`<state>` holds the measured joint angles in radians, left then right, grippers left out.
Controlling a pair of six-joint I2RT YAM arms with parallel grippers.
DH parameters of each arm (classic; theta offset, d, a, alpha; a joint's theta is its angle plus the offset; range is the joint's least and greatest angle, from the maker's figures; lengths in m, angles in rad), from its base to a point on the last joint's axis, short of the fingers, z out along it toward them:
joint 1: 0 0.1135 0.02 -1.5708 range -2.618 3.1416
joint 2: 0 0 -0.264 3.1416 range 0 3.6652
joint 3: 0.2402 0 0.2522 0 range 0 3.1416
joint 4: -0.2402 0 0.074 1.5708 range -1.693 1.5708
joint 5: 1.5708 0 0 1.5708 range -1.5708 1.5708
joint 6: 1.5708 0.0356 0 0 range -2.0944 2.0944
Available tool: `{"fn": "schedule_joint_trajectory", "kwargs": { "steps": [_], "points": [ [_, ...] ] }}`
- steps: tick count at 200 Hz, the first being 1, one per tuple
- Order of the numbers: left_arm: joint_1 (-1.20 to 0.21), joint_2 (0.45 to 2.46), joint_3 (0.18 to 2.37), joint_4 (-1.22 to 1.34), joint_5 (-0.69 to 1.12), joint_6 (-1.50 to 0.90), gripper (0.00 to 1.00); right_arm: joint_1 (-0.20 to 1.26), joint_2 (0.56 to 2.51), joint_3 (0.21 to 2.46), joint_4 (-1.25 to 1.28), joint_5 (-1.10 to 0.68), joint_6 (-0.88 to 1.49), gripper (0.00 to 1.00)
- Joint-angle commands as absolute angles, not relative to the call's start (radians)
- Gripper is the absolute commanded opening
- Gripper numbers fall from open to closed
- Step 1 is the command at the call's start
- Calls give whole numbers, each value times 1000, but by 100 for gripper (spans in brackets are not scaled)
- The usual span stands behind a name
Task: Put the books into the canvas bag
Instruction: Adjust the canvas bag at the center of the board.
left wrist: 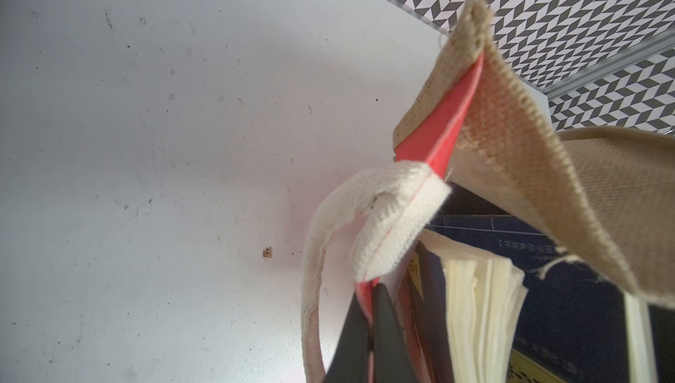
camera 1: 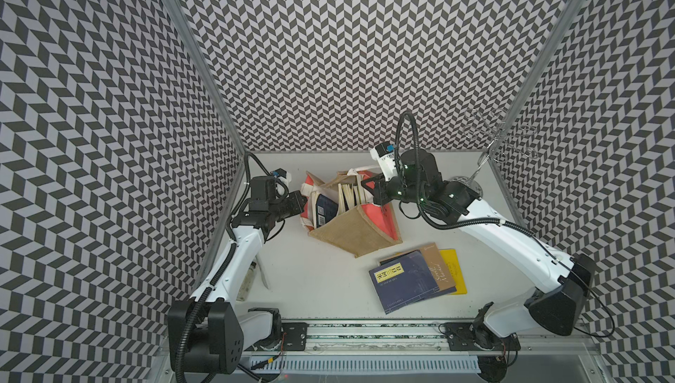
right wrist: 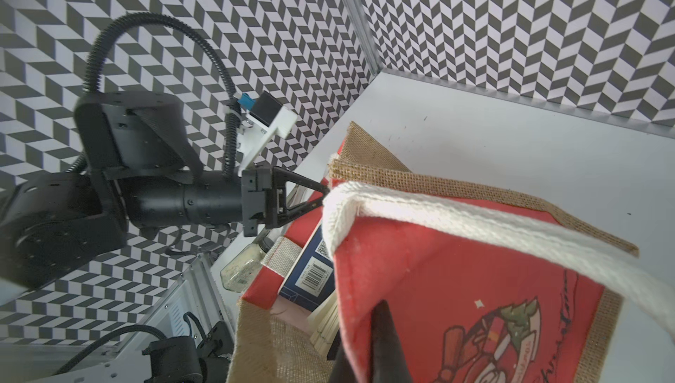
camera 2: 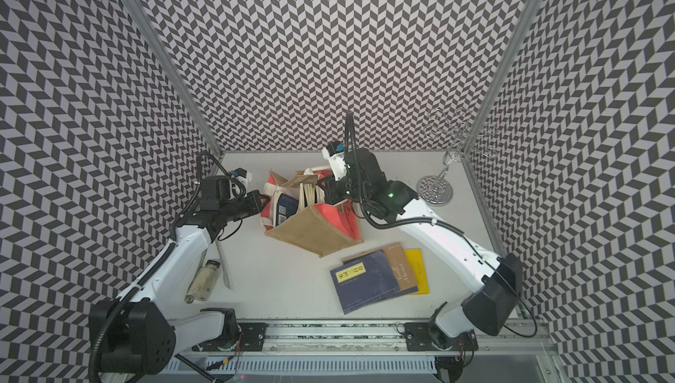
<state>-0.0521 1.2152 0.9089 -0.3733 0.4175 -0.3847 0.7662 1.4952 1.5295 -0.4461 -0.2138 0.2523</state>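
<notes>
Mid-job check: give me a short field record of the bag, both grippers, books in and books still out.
bag: tan jute tote with red faces, mouth held open between the arms
left gripper: shut on the tote's rim by a white handle
right gripper: shut on the opposite red face
books inside: navy paperback with barcode and several cream-paged ones
books still out: navy book with yellow label on top, brown book, yellow book, overlapping on the white table

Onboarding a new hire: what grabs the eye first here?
The canvas bag mid-table, its mouth stretched open by the left gripper and right gripper, each shut on a rim, books upright inside. Nearer the front, three books lie fanned on the table.
</notes>
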Motion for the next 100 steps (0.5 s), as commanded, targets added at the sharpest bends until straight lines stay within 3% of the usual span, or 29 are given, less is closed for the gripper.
{"fn": "schedule_joint_trajectory", "kwargs": {
  "steps": [1, 38, 62, 82, 100],
  "points": [
    [-55, 1193, 907, -340, 440, -385, 0, 843, 1428, 1703, -17, -310, 177, 0],
    [-51, 1208, 904, -329, 409, -377, 1, 835, 1472, 1711, -113, -169, 132, 0],
    [-31, 1226, 918, -340, 450, -388, 0, 780, 1511, 1724, -150, -268, 184, 0],
    [-29, 1208, 917, -336, 403, -385, 0, 817, 1483, 1732, -146, -200, 144, 0],
    [-3, 1233, 957, -375, 492, -388, 0, 723, 1578, 1799, -289, -160, 188, 0]
  ]
}}
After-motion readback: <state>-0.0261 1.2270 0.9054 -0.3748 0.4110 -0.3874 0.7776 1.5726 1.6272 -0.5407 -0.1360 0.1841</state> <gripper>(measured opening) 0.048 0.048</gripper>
